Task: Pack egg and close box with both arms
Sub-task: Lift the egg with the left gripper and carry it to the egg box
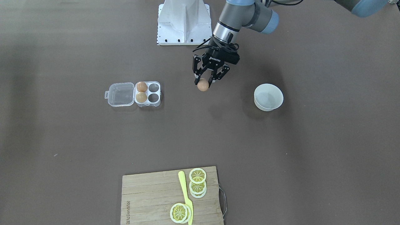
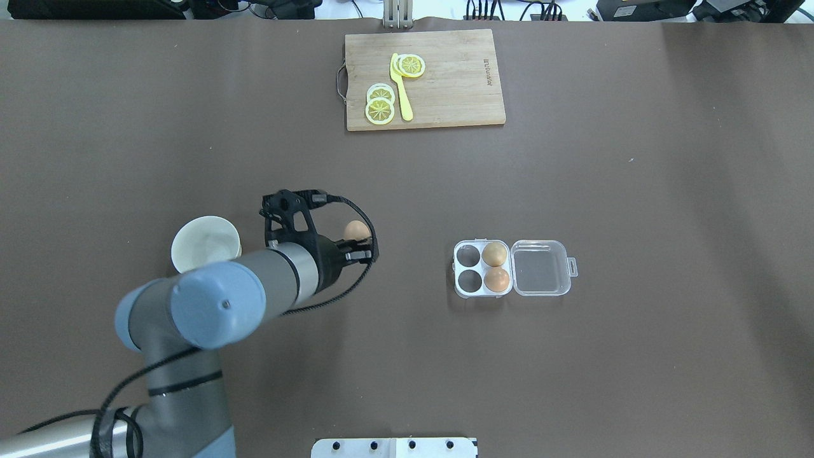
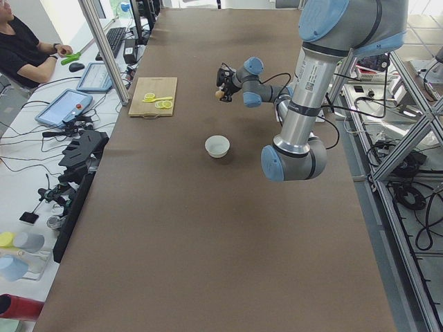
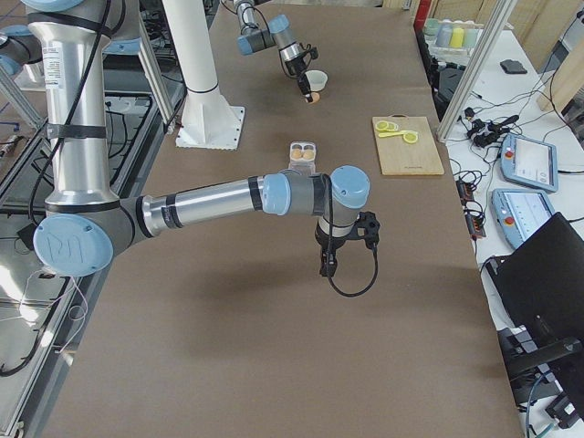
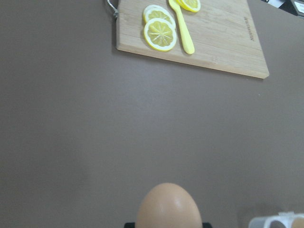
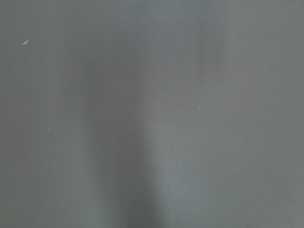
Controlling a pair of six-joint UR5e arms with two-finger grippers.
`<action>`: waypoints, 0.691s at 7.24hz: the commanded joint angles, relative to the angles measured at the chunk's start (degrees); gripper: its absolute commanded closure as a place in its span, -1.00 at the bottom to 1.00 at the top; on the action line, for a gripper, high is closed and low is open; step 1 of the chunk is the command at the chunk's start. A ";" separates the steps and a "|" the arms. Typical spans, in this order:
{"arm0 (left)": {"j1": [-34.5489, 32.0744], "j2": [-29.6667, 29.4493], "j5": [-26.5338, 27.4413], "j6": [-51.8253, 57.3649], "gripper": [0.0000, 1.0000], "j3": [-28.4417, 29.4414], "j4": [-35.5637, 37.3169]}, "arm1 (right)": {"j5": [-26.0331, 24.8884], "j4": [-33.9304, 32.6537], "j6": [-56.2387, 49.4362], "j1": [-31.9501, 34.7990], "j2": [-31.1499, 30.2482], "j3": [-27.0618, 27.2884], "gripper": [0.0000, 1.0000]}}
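My left gripper point(image 1: 205, 82) is shut on a tan-brown egg point(image 1: 203, 84), held above the table between the white bowl and the box; the same egg point(image 5: 167, 206) fills the bottom of the left wrist view. The clear box point(image 1: 120, 94) lies open with its lid flat. Two eggs point(image 2: 494, 254) point(image 2: 496, 279) sit in the cups beside the hinge, and the two other cups are bare. My right gripper point(image 4: 327, 266) hangs over bare table far from the box, and I cannot tell whether it is open or shut.
A white bowl point(image 1: 268, 97) stands near the left arm. A wooden cutting board point(image 1: 150, 193) with lemon slices point(image 1: 197, 175) and a yellow knife point(image 1: 185, 192) lies at the table's far edge. The robot's white base stand point(image 1: 182, 22) is at the near edge.
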 commanded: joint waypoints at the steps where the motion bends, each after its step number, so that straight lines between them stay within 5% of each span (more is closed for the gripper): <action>1: 6.73 -3.02 13.12 -2.88 1.00 5.13 -5.55 | 0.63 0.04 -0.05 0.00 -0.05 0.06 -1.00; 5: 7.89 -11.97 16.24 -2.82 1.00 14.21 -11.22 | 1.42 0.04 -0.05 0.00 0.03 0.06 -1.00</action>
